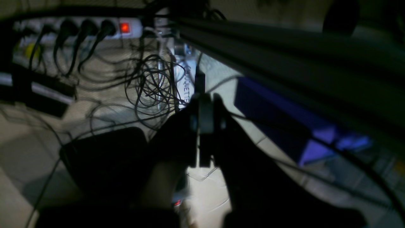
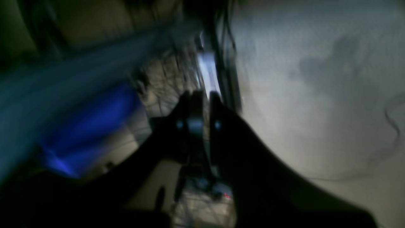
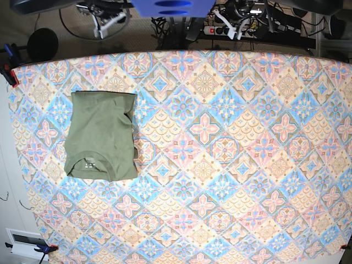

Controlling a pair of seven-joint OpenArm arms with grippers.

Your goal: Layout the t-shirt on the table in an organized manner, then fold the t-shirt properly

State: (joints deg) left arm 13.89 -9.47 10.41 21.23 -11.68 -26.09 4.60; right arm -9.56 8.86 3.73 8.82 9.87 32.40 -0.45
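Olive-green folded t-shirt point(image 3: 100, 136), one, on one patterned table point(image 3: 247, 165), both jaws together.

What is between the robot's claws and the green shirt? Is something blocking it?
Nothing visible blocks it. The t-shirt lies folded on the table with only bare patterned cloth around it. Both grippers are pulled back off the table: the left gripper and right gripper see cables and floor.

I count: t-shirt point(image 3: 101, 136) x1, folded | counter point(image 3: 236, 165) x1 | tools x2, left tool point(image 1: 205, 101) and right tool point(image 2: 201, 96) | power strip point(image 1: 79, 30) x1, lit red switch x1 | clamps at counter corners: I see at least 2
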